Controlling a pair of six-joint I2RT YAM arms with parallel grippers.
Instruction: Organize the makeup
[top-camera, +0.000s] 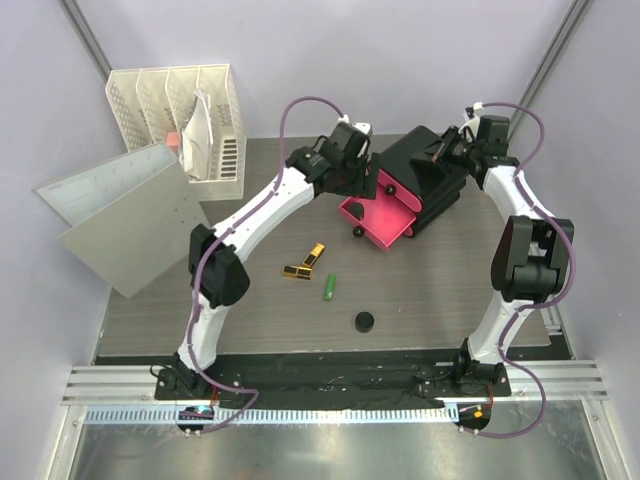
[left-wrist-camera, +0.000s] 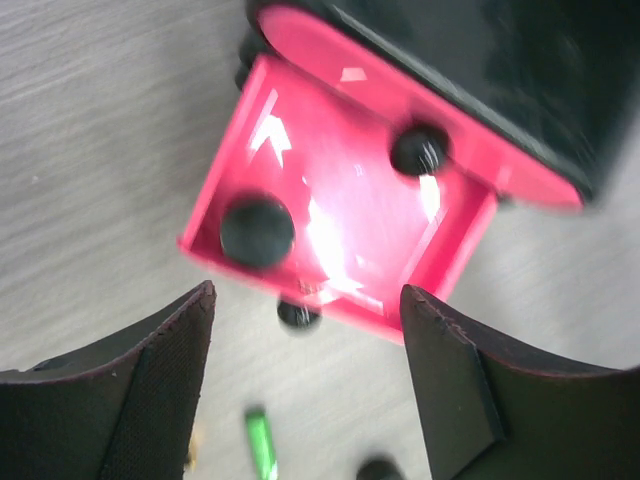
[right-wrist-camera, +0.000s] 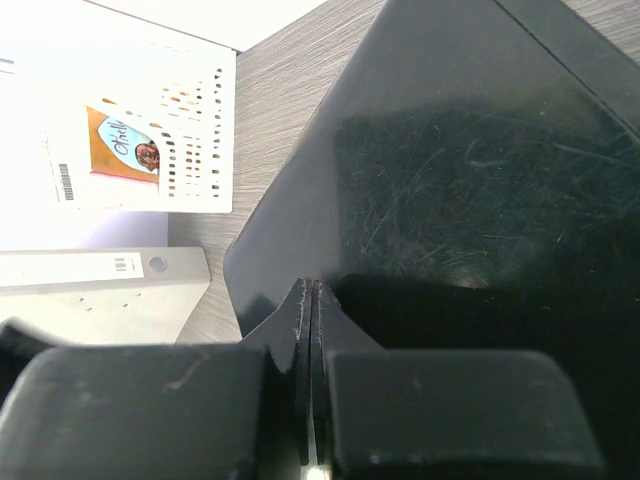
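The black organizer box (top-camera: 432, 172) stands at the back with one pink drawer (top-camera: 388, 222) pulled out. My left gripper (top-camera: 358, 172) is open and empty above the drawer. The left wrist view shows it (left-wrist-camera: 308, 300) over the drawer (left-wrist-camera: 345, 215), with a round black disc (left-wrist-camera: 257, 231) lying inside. My right gripper (top-camera: 455, 152) is shut and rests against the box's top (right-wrist-camera: 470, 170). Two gold-black lipsticks (top-camera: 314, 256) (top-camera: 296, 271), the green stick (top-camera: 329, 288) and a second black disc (top-camera: 365, 321) lie on the table. The foundation bottles and orange tube are out of view.
A white file rack (top-camera: 180, 95) stands at the back left. Grey folders (top-camera: 130, 215) lie in front of it. The drawer's black knob (left-wrist-camera: 298, 314) faces the table's middle. Another knob (left-wrist-camera: 419, 150) sits on the closed drawer above.
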